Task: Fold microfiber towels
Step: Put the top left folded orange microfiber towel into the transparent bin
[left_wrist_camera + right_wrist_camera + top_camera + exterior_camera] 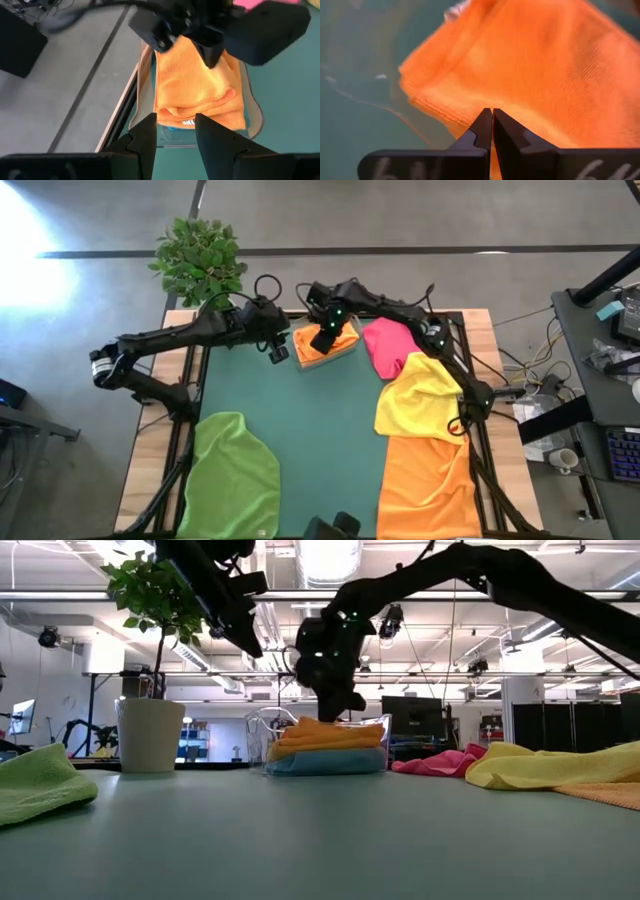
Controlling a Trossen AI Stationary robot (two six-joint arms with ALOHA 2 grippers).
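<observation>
A clear tray (378,740) at the table's far middle holds a stack of folded microfiber towels, orange on top (318,350) and light blue (325,762) at the bottom. My right gripper (352,705) hangs shut just above the top orange towel (530,60), pointing steeply down. My left gripper (175,132) stands open to the left of the tray, raised and slanting down toward it, with nothing between its fingers. Loose towels lie spread on the mat: pink (388,345), yellow (420,400), orange (430,480) and green (235,475).
A potted plant (200,260) stands at the far left corner, its white pot (150,735) left of the tray. The green mat's middle (320,420) is bare. Cables and a desk lie beyond the table's right edge.
</observation>
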